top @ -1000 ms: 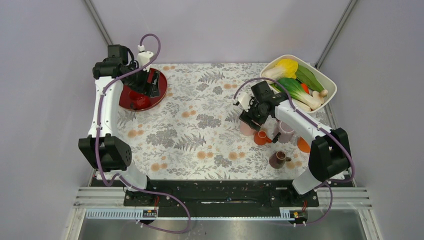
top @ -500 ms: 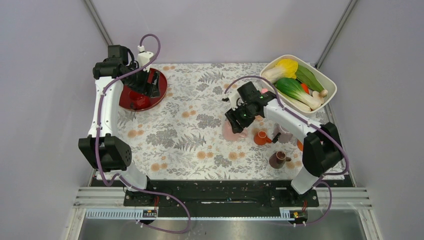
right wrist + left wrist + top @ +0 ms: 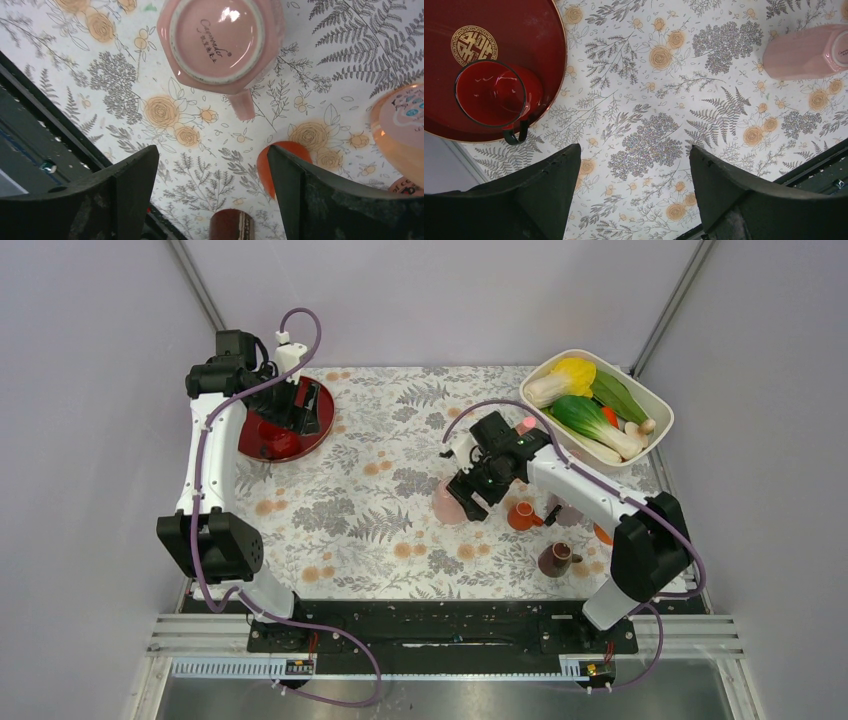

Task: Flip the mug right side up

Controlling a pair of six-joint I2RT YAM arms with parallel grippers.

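R end effector (image 3: pixel 211 152) gaping wide, gripping nothing; mug (image 3: pixel 220 37) standing upside down on table (image 3: pixel 340 60) just ahead, base facing it. L end effector (image 3: pixel 634 150) hovering wide open over table, empty.

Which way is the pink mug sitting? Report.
Upside down: the mug shows its round base from above, handle turned sideways.

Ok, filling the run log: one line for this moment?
left gripper open near tray | right gripper open, empty | mug free on table, bottom showing
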